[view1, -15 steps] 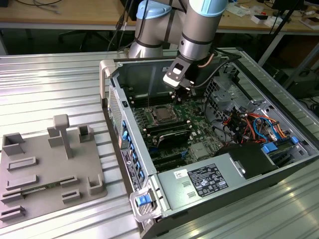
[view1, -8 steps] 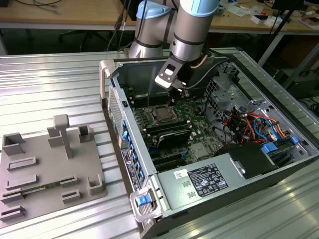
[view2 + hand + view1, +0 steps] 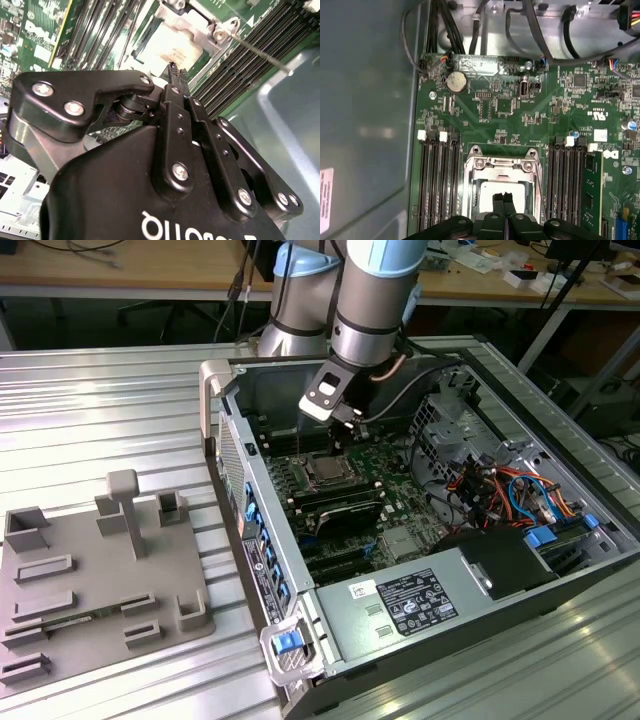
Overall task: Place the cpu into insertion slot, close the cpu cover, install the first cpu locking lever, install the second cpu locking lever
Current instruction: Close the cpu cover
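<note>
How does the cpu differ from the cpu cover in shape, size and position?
The cpu is a solid pale square; the cpu cover is an open silver frame with a window. The cpu cover is larger and surrounds the cpu, which shows through that window. The shut gripper has its tips in front of the cpu, not the cpu cover. Both look metallic and lie flat.

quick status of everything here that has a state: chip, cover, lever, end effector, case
small silver-grey square cpu: seated, showing through the cover's window
thin silver hinged cpu cover: down over the chip
thin wire locking lever: sticking out free, seemingly unlatched
black end effector: shut, empty, tips over the chip
grey computer case: lying on its side, open
</note>
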{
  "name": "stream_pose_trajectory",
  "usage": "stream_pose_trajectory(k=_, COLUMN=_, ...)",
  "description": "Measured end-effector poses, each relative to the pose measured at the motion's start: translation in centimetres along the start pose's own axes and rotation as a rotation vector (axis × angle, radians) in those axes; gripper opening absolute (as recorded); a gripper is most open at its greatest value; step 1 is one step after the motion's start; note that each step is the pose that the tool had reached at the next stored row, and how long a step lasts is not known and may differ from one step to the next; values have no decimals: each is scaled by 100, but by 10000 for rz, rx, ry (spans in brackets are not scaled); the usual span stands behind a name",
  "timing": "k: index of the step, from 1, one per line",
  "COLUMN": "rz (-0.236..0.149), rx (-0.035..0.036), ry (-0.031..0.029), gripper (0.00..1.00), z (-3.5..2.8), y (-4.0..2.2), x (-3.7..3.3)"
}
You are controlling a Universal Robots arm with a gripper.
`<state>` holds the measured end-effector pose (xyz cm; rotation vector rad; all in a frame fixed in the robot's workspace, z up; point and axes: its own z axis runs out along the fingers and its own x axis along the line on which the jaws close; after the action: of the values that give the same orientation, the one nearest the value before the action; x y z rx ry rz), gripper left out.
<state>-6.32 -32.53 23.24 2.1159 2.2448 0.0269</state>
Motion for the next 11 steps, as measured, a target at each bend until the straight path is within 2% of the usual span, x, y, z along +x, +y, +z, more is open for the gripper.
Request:
stream_pose_trajectory(k=3, rz=1, rx=0, ry=-1, gripper=11, z=14, y=-48, x=3)
stream_pose_trajectory(k=11, rz=0, rx=1, ry=0, gripper=11, z=72, y=-224, x=15)
